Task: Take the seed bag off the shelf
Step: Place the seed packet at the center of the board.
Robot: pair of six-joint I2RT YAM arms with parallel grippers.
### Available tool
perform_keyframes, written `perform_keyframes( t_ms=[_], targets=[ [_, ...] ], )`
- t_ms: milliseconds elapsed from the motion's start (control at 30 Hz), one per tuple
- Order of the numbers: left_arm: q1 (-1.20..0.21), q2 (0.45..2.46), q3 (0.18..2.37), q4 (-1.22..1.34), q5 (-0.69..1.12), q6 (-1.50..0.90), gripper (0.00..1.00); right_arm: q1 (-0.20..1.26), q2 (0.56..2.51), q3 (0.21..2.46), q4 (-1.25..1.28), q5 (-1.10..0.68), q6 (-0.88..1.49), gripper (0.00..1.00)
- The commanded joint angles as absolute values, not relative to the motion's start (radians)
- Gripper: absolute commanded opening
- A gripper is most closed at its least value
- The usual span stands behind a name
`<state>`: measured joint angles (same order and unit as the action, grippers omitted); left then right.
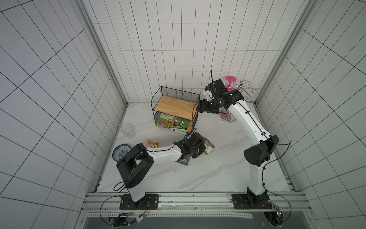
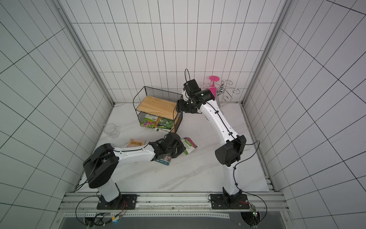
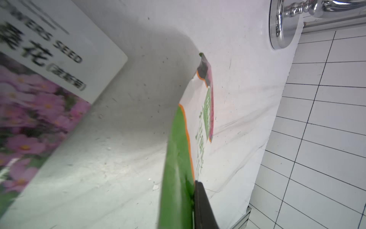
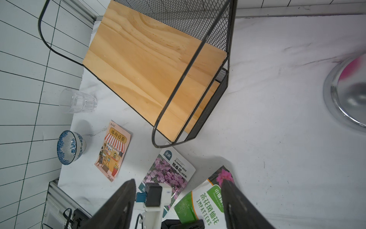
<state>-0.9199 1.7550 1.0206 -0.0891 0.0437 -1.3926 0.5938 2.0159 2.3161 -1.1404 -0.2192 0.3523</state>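
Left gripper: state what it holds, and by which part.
Cannot be told: the Impatiens bag touches one finger at its green end, but whether the left gripper clamps it is hidden.

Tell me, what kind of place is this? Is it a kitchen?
Probably a robot test booth, not a kitchen: two robot arms bolted to a metal rail, tiled walls boxing in a small table, a shelf of seed bags.

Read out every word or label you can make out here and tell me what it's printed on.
"FLOWERS SEED" and "格桑花": on the purple-flower packet.
"IMPATIENS" and "茶花凤仙花": on the green-and-white packet.
"矮向日葵": on the pink shop-front packet.
Too small to read: the print on the flower-picture packet and the green-leaf packet, both on the lower board of the shelf.
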Motion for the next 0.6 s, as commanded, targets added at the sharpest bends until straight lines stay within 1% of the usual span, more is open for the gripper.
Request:
perform_keyframes(
  t_ms=[0, 67, 133, 200, 267, 367, 400, 467, 567],
  targets=[
    [-0.933, 1.778, 1.041, -0.047, 0.043, -1.448, 0.33, 0.576, 2.007, 2.35, -1.199, -0.21, 0.311, 0.73],
    [-0.933, 1.76, 1.033, -0.082, 0.025, -1.447, 0.46, 0.567, 2.001, 2.349, -1.214, -0.223, 0.297, 0.73],
    [-0.931, 1.736, 1.03, -0.127, 0.008, -1.435, 0.62, 0.553, 1.99, 2.334, -1.221, -0.238, 0.291, 0.73],
    [-0.93, 1.714, 1.031, -0.164, 0.011, -1.422, 0.73, 0.537, 1.977, 2.311, -1.223, -0.263, 0.287, 0.73],
    [-0.931, 1.691, 1.03, -0.199, 0.017, -1.412, 0.76, 0.52, 1.963, 2.295, -1.232, -0.285, 0.282, 0.73],
    [-0.931, 1.626, 1.019, -0.26, -0.007, -1.404, 0.77, 0.508, 1.947, 2.283, -1.273, -0.297, 0.262, 0.73],
    [-0.929, 1.599, 1.019, -0.293, -0.021, -1.398, 0.79, 0.503, 1.941, 2.279, -1.292, -0.299, 0.255, 0.74],
    [-0.911, 1.553, 1.022, -0.345, -0.031, -1.378, 0.79, 0.495, 1.933, 2.266, -1.326, -0.305, 0.252, 0.75],
    [-0.872, 1.502, 1.041, -0.432, -0.016, -1.334, 0.81, 0.477, 1.91, 2.202, -1.346, -0.367, 0.262, 0.75]
  ],
)
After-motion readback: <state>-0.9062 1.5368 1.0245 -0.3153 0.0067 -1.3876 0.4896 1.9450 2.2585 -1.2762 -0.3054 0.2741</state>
